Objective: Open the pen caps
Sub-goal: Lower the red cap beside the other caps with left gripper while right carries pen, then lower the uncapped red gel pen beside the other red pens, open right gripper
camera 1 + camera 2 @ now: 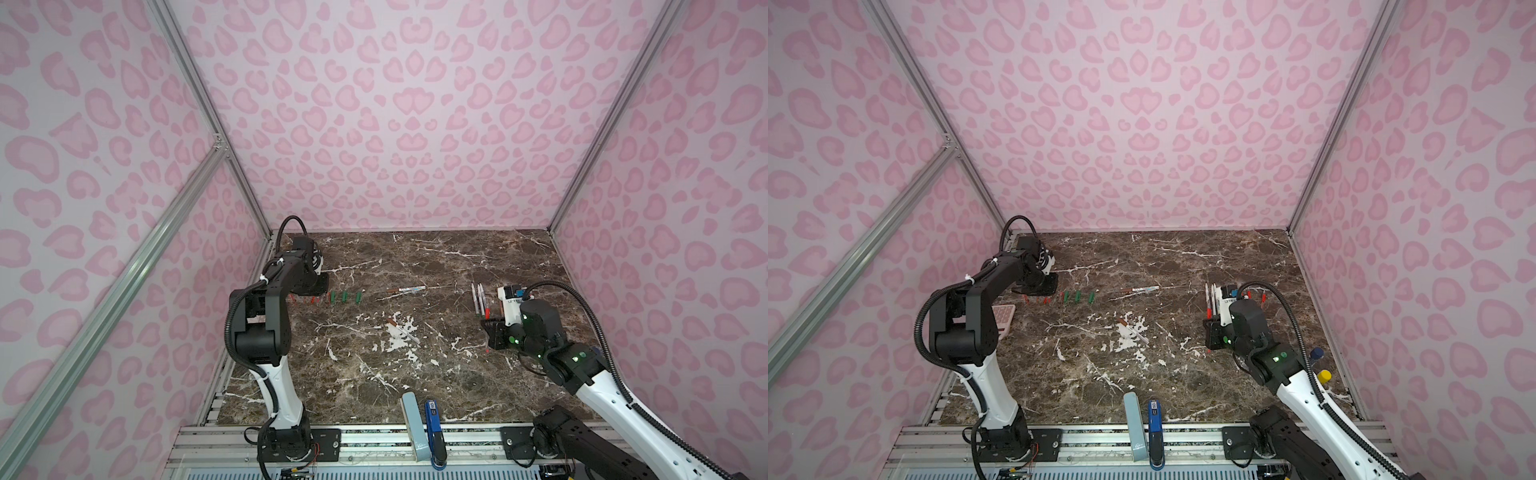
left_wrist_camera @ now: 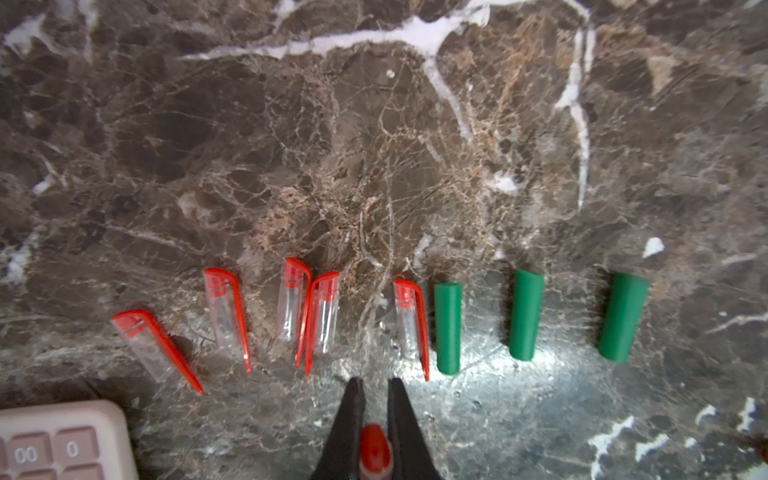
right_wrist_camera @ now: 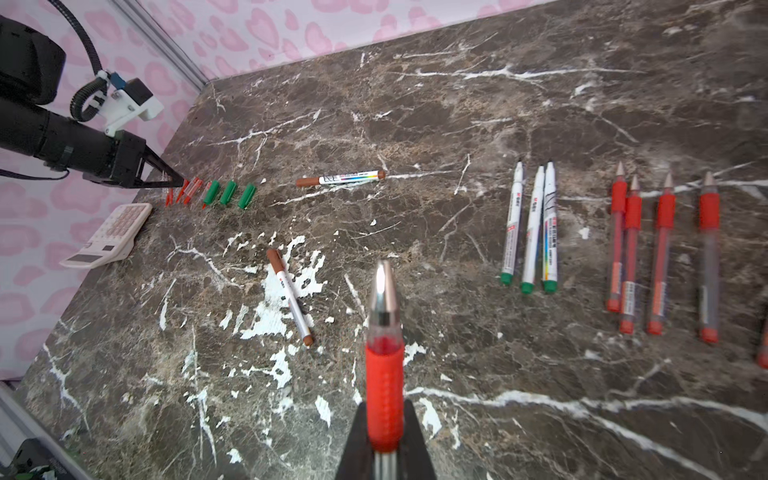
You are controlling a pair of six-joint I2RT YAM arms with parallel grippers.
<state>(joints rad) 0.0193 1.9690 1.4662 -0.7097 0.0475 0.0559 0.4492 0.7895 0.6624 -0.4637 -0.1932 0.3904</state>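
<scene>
Clamped in the right gripper (image 3: 384,406), closest to the right wrist lens, is a red pen (image 3: 384,374). The jaws are closed on its red grip sleeve. The metal tip is bare and points away from the wrist, so its cap is off.

The left gripper (image 2: 376,386) is closed on what appears to be a red cap (image 2: 375,451). It is held low over the table (image 2: 374,124), just short of the row of caps.

**Completed, as far as visible**
- Five red caps (image 2: 226,311) lie side by side on the table. Two of them touch at their clips.
- Three green caps (image 2: 526,313) continue the same row, each apart from its neighbour.
- Three white markers (image 3: 533,224) lie together with their tips exposed.
- Four red pens (image 3: 663,249) lie parallel beside the markers, tips bare. A further red item at the frame edge is cut off and cannot be identified.

**Outstanding**
- Two brown-capped markers lie near the middle of the table, one farther from the arms (image 3: 340,179) and one nearer (image 3: 289,297). Both have their brown caps (image 3: 307,181) fitted.

**Assessment:** the red and green sets look finished, apart from setting down the held cap and pen. The two brown caps are the only ones left to pull. A calculator (image 2: 54,440) sits near the red end of the row, clear of the caps.
</scene>
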